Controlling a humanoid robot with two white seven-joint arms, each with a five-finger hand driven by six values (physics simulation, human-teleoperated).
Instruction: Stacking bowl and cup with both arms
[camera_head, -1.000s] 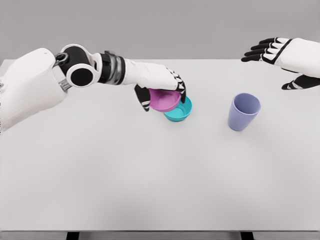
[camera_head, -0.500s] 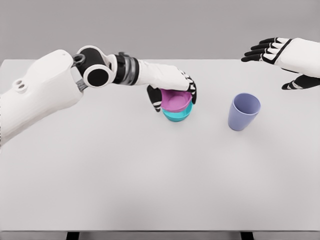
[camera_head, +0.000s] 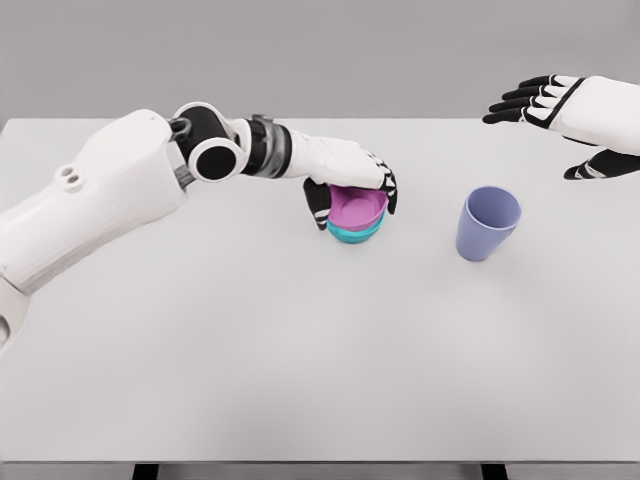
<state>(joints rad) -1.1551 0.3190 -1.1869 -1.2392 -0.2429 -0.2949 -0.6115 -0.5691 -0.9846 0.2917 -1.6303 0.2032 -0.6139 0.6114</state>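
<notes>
A pink bowl (camera_head: 356, 206) sits nested in a teal bowl (camera_head: 352, 234) near the middle of the white table (camera_head: 300, 350). My left hand (camera_head: 352, 190) reaches over from the left and is shut on the pink bowl, thumb on its left side and fingers over its far rim. A lavender cup (camera_head: 488, 223) stands upright to the right of the bowls, untouched. My right hand (camera_head: 560, 115) hovers above the table's far right corner, fingers spread and holding nothing.
The left arm (camera_head: 120, 190) stretches across the table's left rear part. The table's front edge runs along the bottom of the view, with dark legs below it.
The left hand carried the pink bowl rightward and down, from beside the teal bowl to nested inside it. The right hand and the cup stayed still.
</notes>
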